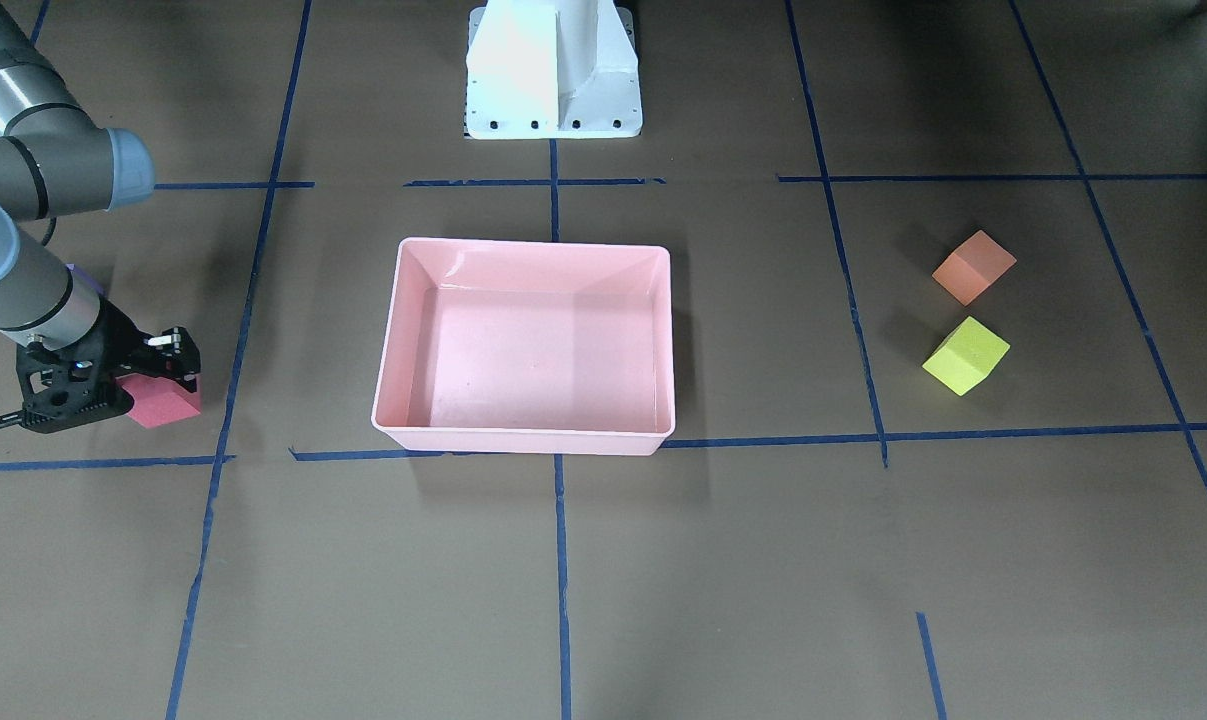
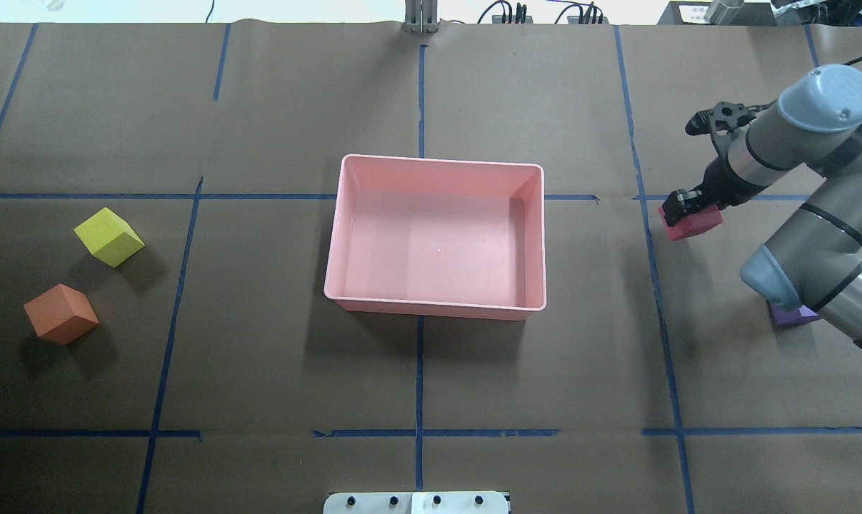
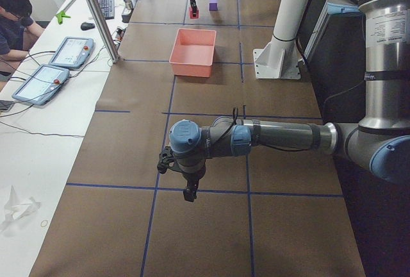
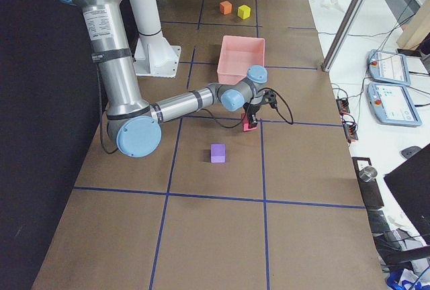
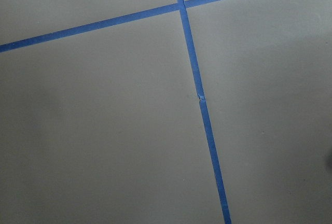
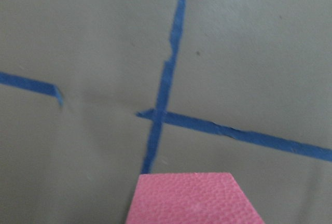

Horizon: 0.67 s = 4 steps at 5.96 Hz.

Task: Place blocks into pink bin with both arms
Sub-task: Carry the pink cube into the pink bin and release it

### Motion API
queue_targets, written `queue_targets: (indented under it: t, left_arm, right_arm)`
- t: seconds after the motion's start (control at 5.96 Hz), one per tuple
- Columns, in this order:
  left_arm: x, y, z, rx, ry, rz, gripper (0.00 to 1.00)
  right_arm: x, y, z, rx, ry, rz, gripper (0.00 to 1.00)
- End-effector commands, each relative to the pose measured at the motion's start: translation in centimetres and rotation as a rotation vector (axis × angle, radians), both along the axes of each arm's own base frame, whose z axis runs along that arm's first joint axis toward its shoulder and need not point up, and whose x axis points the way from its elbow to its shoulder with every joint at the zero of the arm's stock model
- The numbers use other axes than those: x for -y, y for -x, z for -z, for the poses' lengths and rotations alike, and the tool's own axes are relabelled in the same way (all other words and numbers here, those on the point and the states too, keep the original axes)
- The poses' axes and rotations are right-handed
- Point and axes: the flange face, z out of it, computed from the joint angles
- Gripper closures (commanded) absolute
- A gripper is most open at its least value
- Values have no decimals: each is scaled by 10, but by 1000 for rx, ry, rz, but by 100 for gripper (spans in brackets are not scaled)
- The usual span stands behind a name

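The pink bin (image 1: 523, 438) stands empty at the table's middle, also in the overhead view (image 2: 438, 308). My right gripper (image 2: 690, 207) is shut on the red block (image 2: 695, 224), low over the table to the bin's right; the red block fills the bottom of the right wrist view (image 6: 194, 199). The purple block (image 2: 793, 316) lies partly under my right arm. The orange block (image 2: 61, 314) and the yellow-green block (image 2: 109, 237) lie left of the bin. My left gripper (image 3: 189, 193) hangs over bare table far from the blocks; I cannot tell whether it is open.
The white pedestal base (image 1: 553, 70) stands on the near side of the bin. Blue tape lines (image 5: 199, 99) grid the brown table. A metal post (image 3: 96, 14), tablets (image 3: 70, 51) and a seated operator (image 3: 16, 14) are along the far side.
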Motion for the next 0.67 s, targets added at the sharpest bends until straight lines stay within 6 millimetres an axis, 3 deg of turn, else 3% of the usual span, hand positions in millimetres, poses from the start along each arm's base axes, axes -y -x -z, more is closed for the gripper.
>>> queue_targets:
  t: [0.0,0.17,0.34,0.5]
  left_arm:
    - [0,0,0,-1,0,1,0]
    - [0,0,1,-1,-1,1,0]
    - [0,0,1,-1,-1,1,0]
    - [0,0,2,-1,-4,1,0]
  right_arm:
    - [30,33,106,79,104,-151,76]
    - [39,50,165,98,189,-222,76]
    - [33,73,220,118,266,-281,75]
    - [12,119,267,122,292,-326,73]
